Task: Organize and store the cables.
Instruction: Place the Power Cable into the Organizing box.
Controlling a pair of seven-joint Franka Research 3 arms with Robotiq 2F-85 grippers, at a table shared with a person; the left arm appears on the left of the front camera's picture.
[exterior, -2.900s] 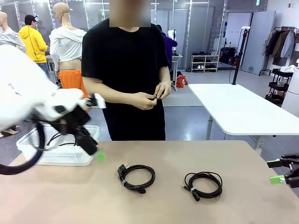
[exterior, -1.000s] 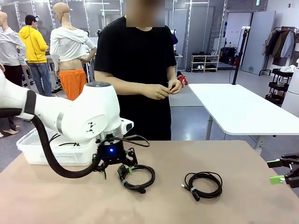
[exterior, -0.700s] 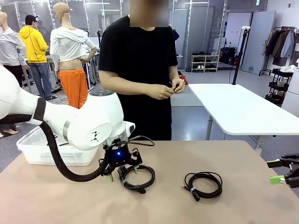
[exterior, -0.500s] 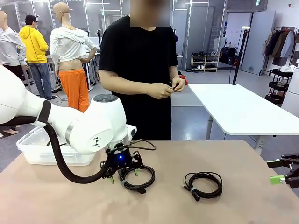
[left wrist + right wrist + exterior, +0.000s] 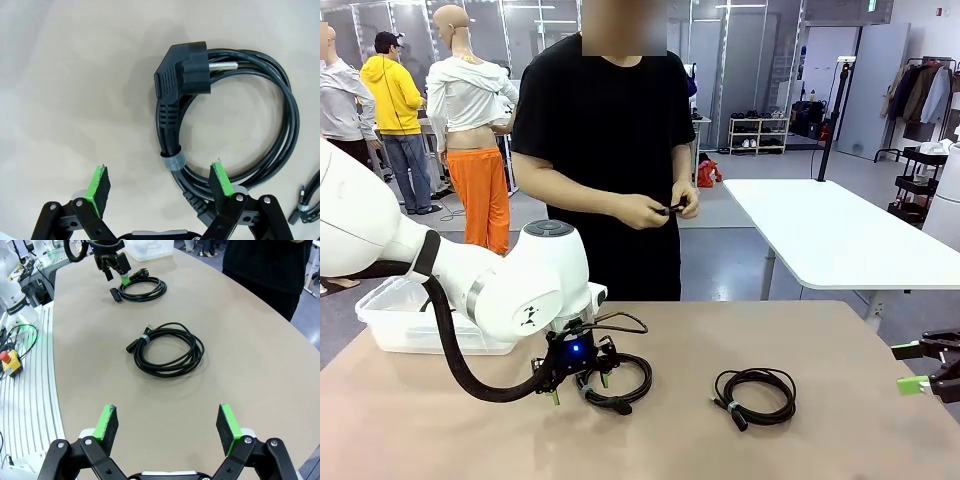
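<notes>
- The left fingers [image 5: 98, 184] point down at the counter [image 5: 840, 440], spread wide, one green pad on each side of the bound part of a coiled black cable [image 5: 280, 125]
- In the left wrist view this plug cable lies flat, its angled plug [image 5: 180, 67] at the top of the loop and a grey tie [image 5: 171, 161] wrapped round the strands just between the two pads; the pads do not pinch it, and whether the right-hand pad touches the coil I cannot tell
- In the front view that cable sits left of the counter's middle, under the left arm's wrist
- A second coiled cable [image 5: 755, 393] lies well apart to its right, flat on the counter, with a small connector end sticking out
- The right fingers [image 5: 107, 427] are spread open and hold nothing, low at the counter's right edge, aimed toward the second cable
- A clear plastic bin [image 5: 380, 325] stands at the counter's far left, behind the left arm
- A person [image 5: 605, 130] in black stands at the far side, both hands together at waist height
</notes>
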